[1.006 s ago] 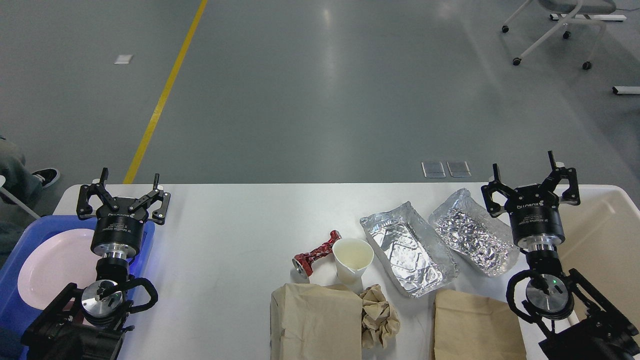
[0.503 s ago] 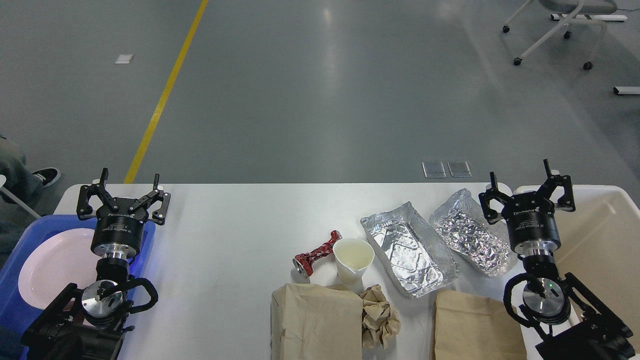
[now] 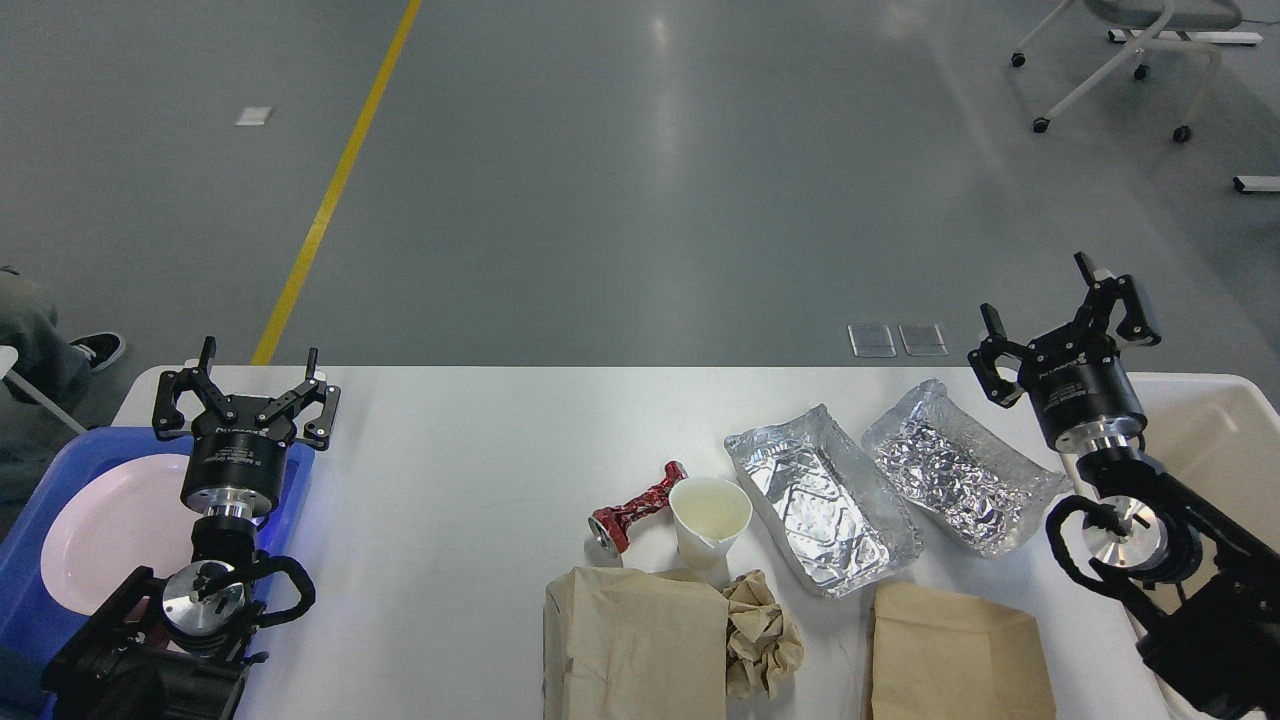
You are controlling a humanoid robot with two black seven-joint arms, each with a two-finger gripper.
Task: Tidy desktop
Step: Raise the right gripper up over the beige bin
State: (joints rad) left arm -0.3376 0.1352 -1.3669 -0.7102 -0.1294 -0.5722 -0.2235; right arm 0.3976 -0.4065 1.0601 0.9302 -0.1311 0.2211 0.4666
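The white desktop holds litter at its centre-right: two foil trays, one nearer and one further right, a crushed red can, a white paper cup, two brown paper bags, one at the front centre and one at the front right, and a crumpled paper ball. My left gripper is open and empty at the back left. My right gripper is open and empty, raised above the table's back right, beyond the right foil tray.
A blue tray with a white plate sits at the left edge. A beige bin stands at the right edge. A wheeled chair stands on the floor far right. A person's shoe is at the left.
My right gripper has risen and moved back and slightly right, away from the right foil tray, which now shows fully. The left arm has not moved.
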